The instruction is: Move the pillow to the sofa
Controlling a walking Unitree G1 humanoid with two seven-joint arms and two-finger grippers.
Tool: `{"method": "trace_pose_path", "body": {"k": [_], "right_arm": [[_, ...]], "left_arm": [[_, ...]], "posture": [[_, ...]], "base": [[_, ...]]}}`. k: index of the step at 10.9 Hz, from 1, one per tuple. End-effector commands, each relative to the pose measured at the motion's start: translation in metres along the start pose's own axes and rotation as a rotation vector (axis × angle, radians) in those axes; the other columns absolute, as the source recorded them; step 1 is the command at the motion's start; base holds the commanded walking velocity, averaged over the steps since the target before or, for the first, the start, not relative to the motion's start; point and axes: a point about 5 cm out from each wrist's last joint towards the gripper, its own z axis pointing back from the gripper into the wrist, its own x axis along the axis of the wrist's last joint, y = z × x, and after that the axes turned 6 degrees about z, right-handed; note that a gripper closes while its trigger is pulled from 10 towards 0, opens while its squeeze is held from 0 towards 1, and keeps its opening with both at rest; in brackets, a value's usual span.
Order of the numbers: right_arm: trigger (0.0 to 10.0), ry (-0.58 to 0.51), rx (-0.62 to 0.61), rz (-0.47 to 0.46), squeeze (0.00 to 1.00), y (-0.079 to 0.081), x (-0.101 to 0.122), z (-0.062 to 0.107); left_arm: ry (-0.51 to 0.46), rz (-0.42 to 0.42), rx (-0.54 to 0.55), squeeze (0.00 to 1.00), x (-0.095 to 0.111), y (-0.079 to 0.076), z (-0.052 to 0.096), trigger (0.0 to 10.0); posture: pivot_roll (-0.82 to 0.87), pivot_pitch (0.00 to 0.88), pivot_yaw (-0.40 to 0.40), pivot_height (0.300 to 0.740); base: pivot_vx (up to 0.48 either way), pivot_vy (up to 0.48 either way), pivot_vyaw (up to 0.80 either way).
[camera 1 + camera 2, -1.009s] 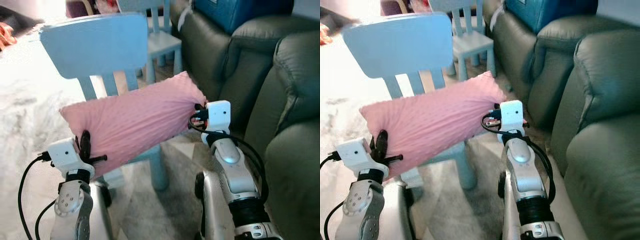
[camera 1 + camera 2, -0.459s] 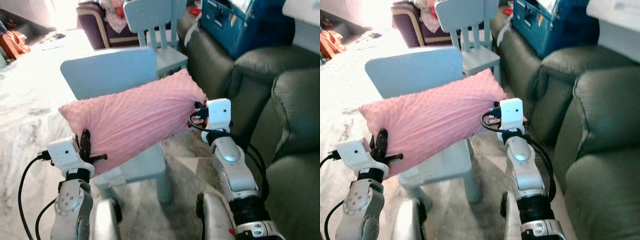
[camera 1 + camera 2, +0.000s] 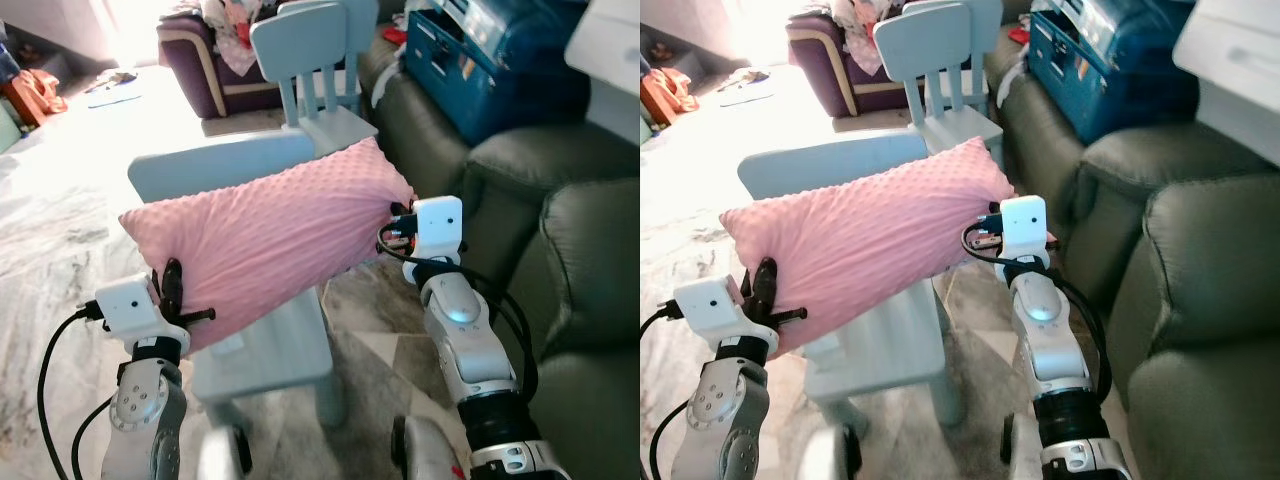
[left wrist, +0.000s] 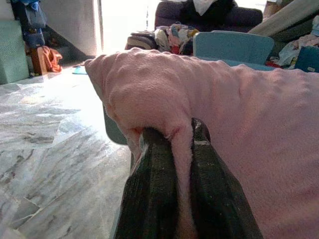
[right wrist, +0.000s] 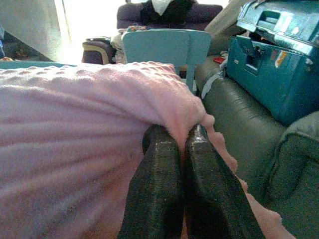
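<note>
Living room, marble floor [image 3: 60,230] bright at left, dark green sofa [image 3: 560,250] at right. Left gripper [image 3: 170,300] pinches lower-left corner of pink pillow [image 3: 265,245], fabric clamped between fingers [image 4: 154,199]. Pillow hangs in air between both grippers, above seat of light blue chair [image 3: 260,350]. Right gripper [image 3: 398,228] pinches upper-right corner. Lift still going on; carry and release on sofa remain. Sofa arm just right of right gripper. Blue case [image 3: 500,60] takes far cushion; near cushion looks free.

Three light-blue chairs [image 3: 300,60], a teal suitcase [image 3: 500,60], marble floor [image 3: 50,230].
</note>
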Motion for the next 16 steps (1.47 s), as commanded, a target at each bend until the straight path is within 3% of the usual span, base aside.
{"method": "trace_pose_path", "body": {"k": [1,5,13,15,16], "right_arm": [[0.0,-0.051,-0.060,-0.002,0.00,-0.012,0.012,-0.003],[0.0,-0.053,-0.060,-0.006,0.00,-0.012,0.013,-0.003],[0.0,-0.049,-0.063,-0.013,0.00,-0.012,0.012,-0.002],[0.0,-0.044,-0.054,-0.018,0.00,-0.011,0.012,-0.002],[0.0,-0.036,-0.053,-0.021,0.00,-0.011,0.011,-0.002]], "left_arm": [[-0.013,-0.025,0.062,0.00,0.004,0.016,0.002,0.0],[-0.007,-0.029,0.065,0.00,0.003,0.017,0.003,0.0],[0.036,-0.038,0.079,0.00,-0.004,0.018,0.008,0.0],[0.086,-0.086,0.120,0.00,-0.008,0.023,0.005,10.0],[0.113,-0.096,0.139,0.00,-0.010,0.024,0.004,10.0]], "posture": [[-0.16,0.000,0.078,0.675],[-0.16,0.000,0.079,0.740],[-0.15,0.000,0.079,0.740],[-0.15,0.000,0.076,0.740],[-0.15,0.000,0.073,0.740]], "base": [[0.000,0.000,0.00],[0.000,0.000,0.00],[0.000,0.000,0.00],[0.000,0.000,0.00],[0.000,0.000,0.00]]}}
